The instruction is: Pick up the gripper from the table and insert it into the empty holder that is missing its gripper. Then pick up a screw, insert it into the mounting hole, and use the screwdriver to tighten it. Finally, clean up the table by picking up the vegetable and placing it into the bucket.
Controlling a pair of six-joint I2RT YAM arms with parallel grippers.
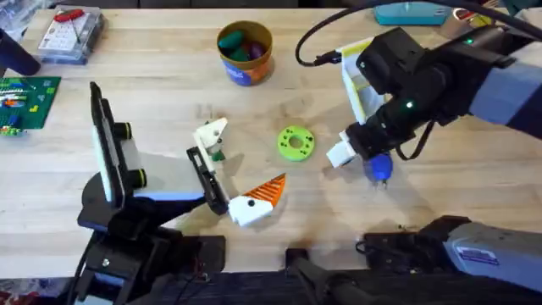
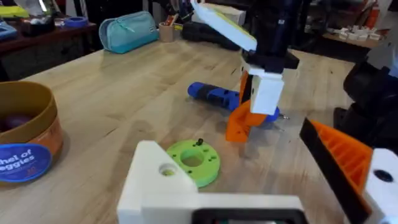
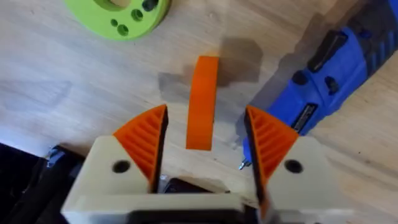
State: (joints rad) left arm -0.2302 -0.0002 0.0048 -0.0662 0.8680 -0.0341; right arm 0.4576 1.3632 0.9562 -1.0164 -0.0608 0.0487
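Observation:
My right gripper (image 1: 343,153) (image 3: 205,113) is open around the gripper, a solid-orange wedge (image 3: 203,99) (image 2: 239,121) that rests on the table (image 1: 169,102). The blue screwdriver (image 1: 378,167) (image 2: 214,96) (image 3: 329,74) lies right beside it. The empty holder (image 1: 212,138) (image 2: 165,180), a cream block on a black bracket, sits at my left arm's end. Well apart from it stands the striped orange finger (image 1: 264,193) (image 2: 345,158), so my left gripper (image 1: 234,169) is open. A green disc (image 1: 295,142) (image 2: 193,162) carries a small dark screw. The bucket (image 1: 245,52) (image 2: 25,143) holds green and purple vegetable pieces.
A white-and-yellow flat box (image 1: 357,80) lies under the right arm. At the far left are a green circuit board (image 1: 25,102) and a clear parts case (image 1: 72,34). A teal pouch (image 1: 406,12) lies at the back edge. Bare wood lies between bucket and disc.

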